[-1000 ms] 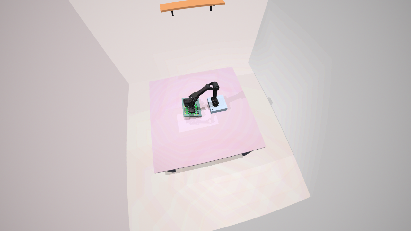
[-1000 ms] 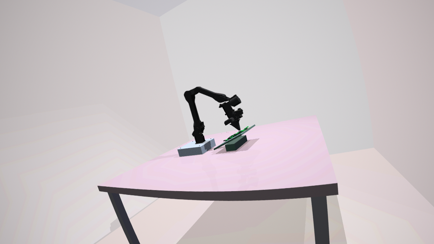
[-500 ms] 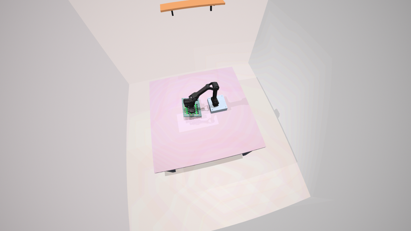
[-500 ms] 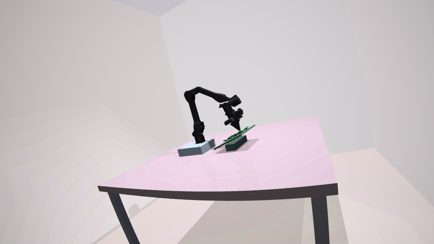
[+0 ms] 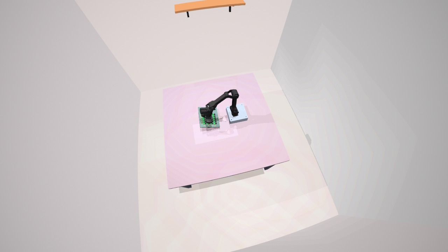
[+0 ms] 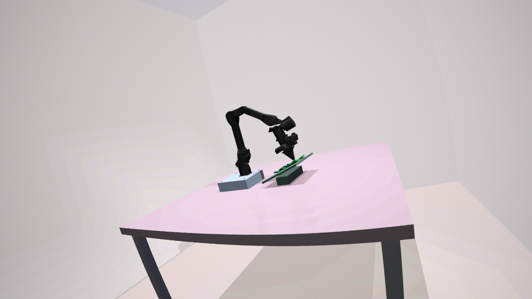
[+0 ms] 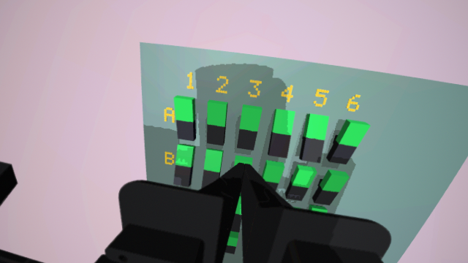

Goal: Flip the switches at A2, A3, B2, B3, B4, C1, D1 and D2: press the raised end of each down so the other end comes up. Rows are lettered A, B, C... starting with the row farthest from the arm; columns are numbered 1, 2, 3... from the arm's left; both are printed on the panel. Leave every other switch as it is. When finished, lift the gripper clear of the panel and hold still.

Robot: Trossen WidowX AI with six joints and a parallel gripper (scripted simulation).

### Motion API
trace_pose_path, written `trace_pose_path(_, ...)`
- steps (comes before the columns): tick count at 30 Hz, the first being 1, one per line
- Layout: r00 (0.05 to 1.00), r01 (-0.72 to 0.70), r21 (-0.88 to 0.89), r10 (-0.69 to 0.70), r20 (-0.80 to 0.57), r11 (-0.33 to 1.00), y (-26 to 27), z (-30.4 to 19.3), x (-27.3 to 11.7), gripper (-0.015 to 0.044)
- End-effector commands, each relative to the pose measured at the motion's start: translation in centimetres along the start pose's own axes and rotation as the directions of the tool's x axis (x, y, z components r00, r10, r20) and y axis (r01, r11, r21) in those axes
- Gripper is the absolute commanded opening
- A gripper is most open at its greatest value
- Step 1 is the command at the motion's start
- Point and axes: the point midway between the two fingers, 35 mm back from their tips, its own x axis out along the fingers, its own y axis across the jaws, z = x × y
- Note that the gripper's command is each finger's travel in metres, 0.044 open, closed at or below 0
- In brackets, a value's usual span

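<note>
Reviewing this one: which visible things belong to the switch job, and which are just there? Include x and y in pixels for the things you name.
Part of the job:
- tilted teal panel (image 5: 199, 117) (image 6: 309, 155) (image 7: 420, 109) with yellow labels
- green-and-black rocker switches on it
- black claw (image 6: 294, 160) (image 7: 243, 169), fingers shut, over the panel

Just there:
- orange wall shelf (image 5: 209, 6) with black brackets

The dark green block (image 6: 289, 176) under the panel merely props it.

top and exterior views: i see bright, diffuse illumination, with a paler rectangular patch on the pink table (image 5: 225, 156) (image 6: 260, 215). soft grey shadows fall beside the pale blue base (image 5: 238, 120) (image 6: 233, 185) and beneath the tilted panel (image 5: 217, 126) (image 6: 306, 157). faint banding contours the walls; the table's near edge bows in the exterior view. wrist view: my gripper (image 7: 243, 169) is dark, low in detail; a jagged-edged shadow crosses the panel (image 7: 413, 120).
</note>
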Motion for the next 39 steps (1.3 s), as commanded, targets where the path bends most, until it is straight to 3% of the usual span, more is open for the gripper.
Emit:
trace_pose_path(1,1.000,-0.004,-0.007,0.004,-0.007,1.000,0.06,-0.10,0.23,0.0000)
trace_pose_path(39,1.000,-0.004,-0.007,0.004,-0.006,1.000,0.06,-0.09,0.73,0.0000)
